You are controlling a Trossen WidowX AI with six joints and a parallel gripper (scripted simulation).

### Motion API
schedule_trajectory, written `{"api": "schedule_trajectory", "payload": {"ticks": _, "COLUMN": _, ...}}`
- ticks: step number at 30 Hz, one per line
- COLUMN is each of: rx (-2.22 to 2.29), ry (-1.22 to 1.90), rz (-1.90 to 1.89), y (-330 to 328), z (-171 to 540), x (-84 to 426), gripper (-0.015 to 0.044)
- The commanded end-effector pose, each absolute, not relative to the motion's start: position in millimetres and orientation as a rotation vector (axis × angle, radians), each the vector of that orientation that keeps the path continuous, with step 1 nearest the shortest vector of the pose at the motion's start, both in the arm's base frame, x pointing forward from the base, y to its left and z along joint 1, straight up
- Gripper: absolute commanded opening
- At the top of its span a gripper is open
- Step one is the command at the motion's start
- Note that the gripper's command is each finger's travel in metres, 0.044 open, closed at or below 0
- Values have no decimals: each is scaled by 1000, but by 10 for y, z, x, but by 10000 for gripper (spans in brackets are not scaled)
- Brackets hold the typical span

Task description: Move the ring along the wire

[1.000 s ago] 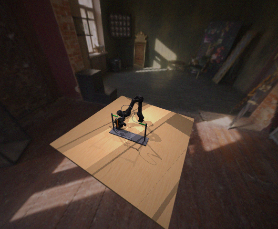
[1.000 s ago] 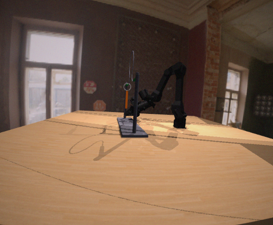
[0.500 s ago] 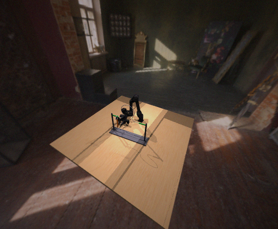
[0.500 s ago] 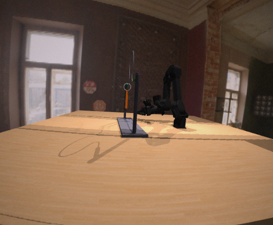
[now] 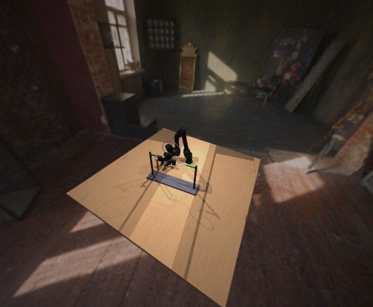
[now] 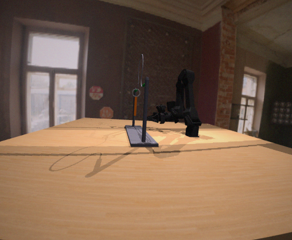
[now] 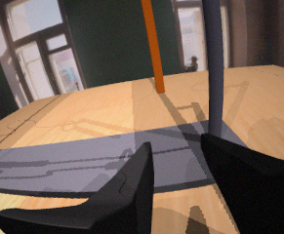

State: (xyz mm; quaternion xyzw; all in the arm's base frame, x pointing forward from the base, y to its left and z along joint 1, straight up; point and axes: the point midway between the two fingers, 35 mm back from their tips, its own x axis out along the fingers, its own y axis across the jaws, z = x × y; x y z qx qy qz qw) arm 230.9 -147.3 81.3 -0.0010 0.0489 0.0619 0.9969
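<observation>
The ring (image 5: 157,160) (image 6: 132,92) hangs around the green part (image 5: 153,154) beside the left post (image 5: 151,164) in the top view. Its orange handle (image 5: 157,165) (image 6: 135,106) (image 7: 153,49) hangs straight down, clear above the base. The other green part (image 5: 190,165) (image 6: 143,84) meets the right post (image 5: 195,177) (image 6: 145,111). Between them the thin grey wire (image 5: 170,141) arches up. My gripper (image 6: 150,118) (image 7: 176,143) is partly open and empty. It is low, on the arm's side of the stand, and apart from the handle, which shows beyond the fingertips in the wrist view.
The grey base (image 5: 176,183) (image 7: 98,180) carries both posts and lies in front of the fingers. In the wrist view the nearer post (image 7: 216,73) rises just right of the handle, beyond the right finger. The arm stands behind the wire in the top view.
</observation>
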Motion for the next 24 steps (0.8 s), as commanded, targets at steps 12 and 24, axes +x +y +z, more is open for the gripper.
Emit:
{"api": "schedule_trajectory", "payload": {"ticks": 12, "rx": -20, "ry": 78, "rz": 121, "y": -1428, "z": 1207, "x": 2661, "gripper": 160}}
{"api": "schedule_trajectory", "payload": {"ticks": 24, "rx": -21, "ry": 79, "rz": 121, "y": -1430, "z": 1202, "x": 2812, "gripper": 160}}
